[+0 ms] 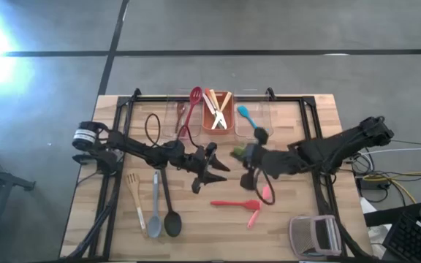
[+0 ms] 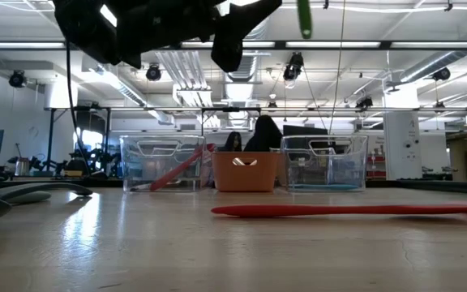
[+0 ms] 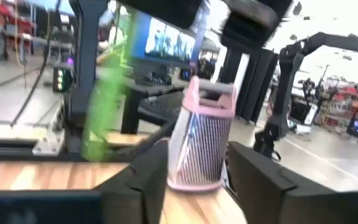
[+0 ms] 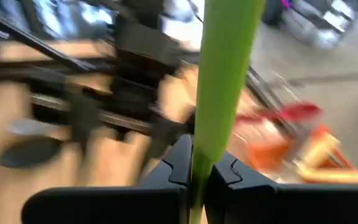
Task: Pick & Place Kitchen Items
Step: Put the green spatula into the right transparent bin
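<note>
My right gripper (image 1: 241, 156) is above the table's middle, shut on a green plastic spoon (image 4: 224, 74), which also shows in the low view (image 2: 304, 16) and the left wrist view (image 3: 101, 93). My left gripper (image 1: 209, 174) hangs open and empty just to the left of it, above the table. A red spatula (image 1: 236, 204), a pink spoon (image 1: 267, 193), a grey spoon (image 1: 155, 212), a black spoon (image 1: 171, 218) and a wooden fork (image 1: 133, 191) lie flat on the table. My right gripper pinches the green spoon's handle (image 4: 205, 146) between its two fingers. The handle runs on forward past the fingertips. The spoon is lifted clear of the table.
At the far edge stand a clear bin (image 1: 183, 115) with a red spoon (image 1: 194, 97), an orange-red bin (image 1: 218, 111) with pale wooden sticks, and a clear bin (image 1: 253, 117) with a blue spoon (image 1: 245, 115). A grey-and-pink gadget (image 1: 314, 235) stands at the near right.
</note>
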